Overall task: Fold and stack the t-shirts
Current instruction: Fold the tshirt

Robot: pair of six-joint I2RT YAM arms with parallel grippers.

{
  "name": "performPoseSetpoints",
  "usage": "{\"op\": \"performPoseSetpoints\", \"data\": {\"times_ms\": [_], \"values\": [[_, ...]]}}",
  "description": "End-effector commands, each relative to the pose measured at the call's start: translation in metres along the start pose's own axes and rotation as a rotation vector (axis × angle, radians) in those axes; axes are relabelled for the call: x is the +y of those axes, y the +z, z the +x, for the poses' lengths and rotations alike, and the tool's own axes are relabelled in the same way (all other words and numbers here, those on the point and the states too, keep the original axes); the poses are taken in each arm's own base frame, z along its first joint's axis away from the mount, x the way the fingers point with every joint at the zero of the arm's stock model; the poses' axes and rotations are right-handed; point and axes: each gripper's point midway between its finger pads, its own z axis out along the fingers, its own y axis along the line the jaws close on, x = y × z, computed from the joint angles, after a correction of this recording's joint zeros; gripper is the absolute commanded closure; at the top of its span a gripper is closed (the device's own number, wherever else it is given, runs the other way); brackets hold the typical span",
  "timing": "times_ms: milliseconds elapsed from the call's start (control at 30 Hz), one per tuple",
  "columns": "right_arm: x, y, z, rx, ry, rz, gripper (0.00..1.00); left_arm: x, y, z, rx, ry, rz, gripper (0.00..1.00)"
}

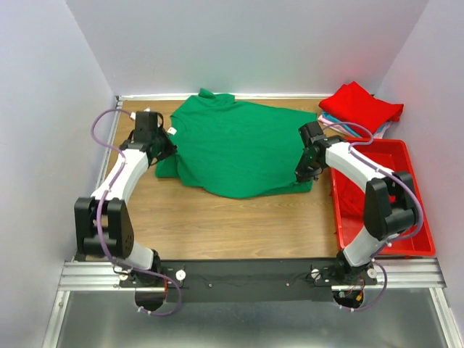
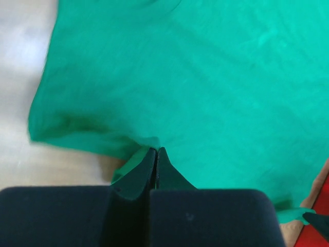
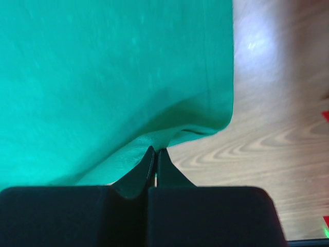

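A bright green t-shirt (image 1: 235, 148) lies spread over the middle of the wooden table, with a small white label at its left side. My left gripper (image 1: 168, 151) is shut on the shirt's left edge; the left wrist view shows the green cloth (image 2: 195, 77) pinched between the closed tips (image 2: 156, 152). My right gripper (image 1: 301, 174) is shut on the shirt's right lower edge; the right wrist view shows a fold of green cloth (image 3: 118, 77) caught at the closed tips (image 3: 156, 151). A red shirt (image 1: 360, 101) tops a stack of pink and light blue shirts at the back right.
A red plastic bin (image 1: 391, 196) stands along the right side of the table, beside my right arm. White walls close the table at the back and both sides. Bare wood (image 1: 232, 221) lies in front of the green shirt.
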Motion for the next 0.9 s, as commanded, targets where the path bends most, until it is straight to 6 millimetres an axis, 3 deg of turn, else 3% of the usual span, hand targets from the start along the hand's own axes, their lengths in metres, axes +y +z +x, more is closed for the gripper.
{"op": "performPoseSetpoints", "data": {"times_ms": [0,167,367,533,733,867], "values": [[-0.006,0.002,-0.026,-0.043,0.036,0.042,0.99,-0.027,0.014,-0.027,-0.024,0.066,0.089,1.00],[-0.009,0.012,-0.046,-0.038,0.060,0.052,0.99,-0.048,0.038,-0.046,-0.008,0.098,0.133,1.00],[0.006,0.021,-0.070,-0.040,0.068,0.030,0.99,-0.065,0.060,-0.064,0.005,0.115,0.163,1.00],[0.007,0.022,-0.083,-0.052,0.090,0.022,0.99,-0.076,0.067,-0.085,-0.026,0.111,0.168,1.00],[0.003,0.018,-0.092,-0.071,0.110,0.026,0.99,-0.085,0.082,-0.088,-0.001,0.106,0.199,1.00],[-0.001,0.018,-0.098,-0.077,0.125,0.034,0.99,-0.090,0.083,-0.107,-0.038,0.093,0.211,1.00]]}}
